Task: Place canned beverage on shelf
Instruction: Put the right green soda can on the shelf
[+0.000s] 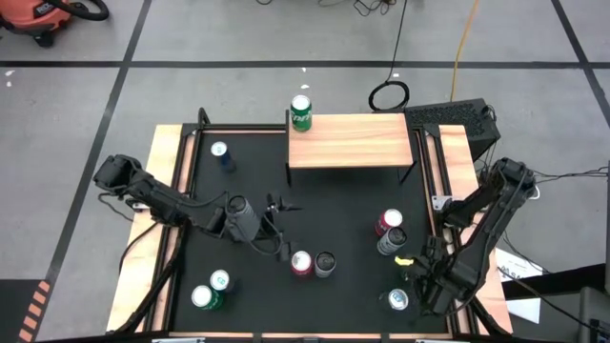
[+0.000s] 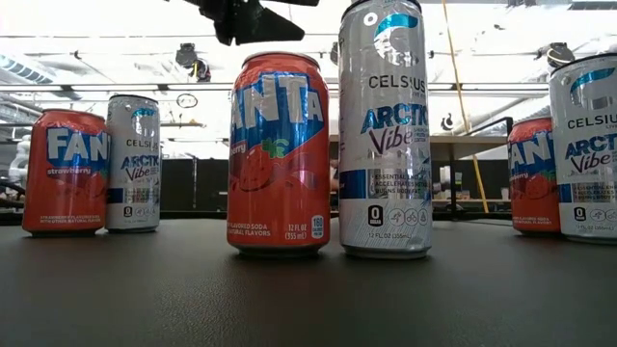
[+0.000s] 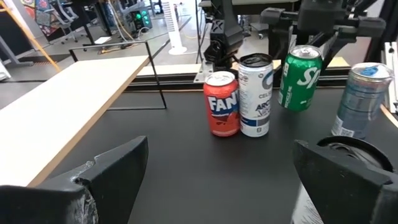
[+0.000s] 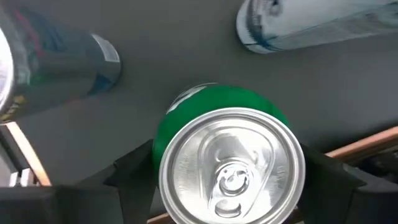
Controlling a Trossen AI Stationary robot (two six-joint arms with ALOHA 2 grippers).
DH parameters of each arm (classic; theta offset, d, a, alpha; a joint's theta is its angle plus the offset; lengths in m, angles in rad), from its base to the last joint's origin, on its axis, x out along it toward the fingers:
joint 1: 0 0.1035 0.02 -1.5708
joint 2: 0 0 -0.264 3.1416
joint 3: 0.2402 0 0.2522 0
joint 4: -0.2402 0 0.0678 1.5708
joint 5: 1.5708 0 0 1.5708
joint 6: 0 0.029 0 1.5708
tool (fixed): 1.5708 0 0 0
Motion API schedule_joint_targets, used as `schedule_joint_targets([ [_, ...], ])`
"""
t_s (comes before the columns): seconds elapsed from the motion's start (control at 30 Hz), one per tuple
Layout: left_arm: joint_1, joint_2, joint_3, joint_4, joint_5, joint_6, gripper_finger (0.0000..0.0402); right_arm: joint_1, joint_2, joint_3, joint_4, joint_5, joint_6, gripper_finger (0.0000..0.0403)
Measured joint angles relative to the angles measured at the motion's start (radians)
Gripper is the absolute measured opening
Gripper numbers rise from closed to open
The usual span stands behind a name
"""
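A Fanta strawberry can [image 2: 279,154] and a taller Celsius Arctic Vibe can [image 2: 384,128] stand side by side at mid-mat, more of both brands behind them. The right gripper [image 4: 227,168] brackets an upright green can [image 4: 227,163] near the mat's front right corner, fingers [image 4: 134,171] flanking it; whether they are pinching it cannot be told. The left gripper [image 1: 270,221] hovers mid-mat, fingers spread. The shelf [image 1: 349,140] spans the right half of the mat's back edge, a green can [image 1: 301,111] at its left end.

Left end effector [image 1: 276,227] spread wide mid-table, right end effector [image 1: 408,286] low
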Motion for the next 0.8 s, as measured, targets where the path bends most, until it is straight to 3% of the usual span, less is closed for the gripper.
schedule_joint_targets([
  [0.47, 0.03, 0.0, 0.001, 0.092, 0.05, 0.007, 0.039, -0.001, -0.226, 0.002, 0.014, 0.088, 0.023, 0.0283],
  [0.63, 0.03, 0.0, 0.002, 0.11, 0.065, 0.006, 0.039, -0.008, -0.266, 0.041, 0.045, 0.185, -0.047, 0.0283],
  [0.8, 0.035, 0.0, 0.031, 0.108, 0.136, 0.006, 0.039, -0.044, -0.272, 0.109, 0.137, 0.303, -0.217, 0.0286],
])
